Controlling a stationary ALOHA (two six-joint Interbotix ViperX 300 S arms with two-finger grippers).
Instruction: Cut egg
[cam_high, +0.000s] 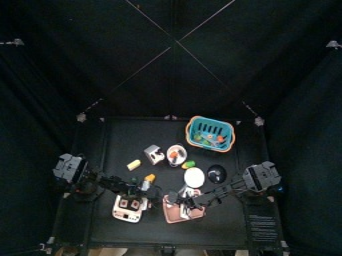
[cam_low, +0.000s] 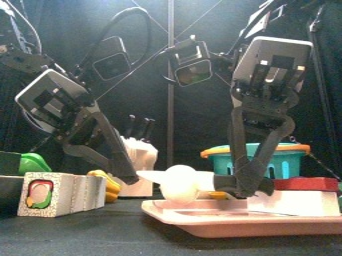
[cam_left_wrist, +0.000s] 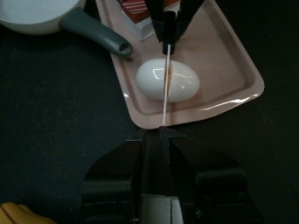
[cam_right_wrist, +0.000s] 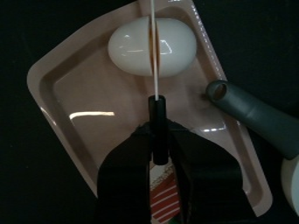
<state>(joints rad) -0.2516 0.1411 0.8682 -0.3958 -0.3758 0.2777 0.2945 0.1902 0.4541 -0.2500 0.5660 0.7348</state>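
A white egg (cam_left_wrist: 166, 79) lies on a pink tray (cam_left_wrist: 228, 83) near the table's front; the front view shows the egg (cam_low: 181, 182) between the two arms. My right gripper (cam_right_wrist: 155, 105) is shut on a knife with a black handle, and its thin blade (cam_right_wrist: 155, 52) crosses the middle of the egg (cam_right_wrist: 152, 48). In the front view the right gripper (cam_low: 238, 186) leans down beside the egg. My left gripper (cam_left_wrist: 163, 136) points at the egg from the other side, with a thin bright blade edge (cam_left_wrist: 167, 105) running from it over the egg. Its grip is hidden.
A white pan (cam_left_wrist: 41, 13) with a grey handle (cam_right_wrist: 251, 109) stands just beside the tray. A red and white box (cam_low: 314, 185) sits on the tray's right end. A teal basket (cam_high: 210, 130) stands behind; a white block (cam_low: 47, 195) and a yellow piece (cam_low: 114, 180) lie at the left.
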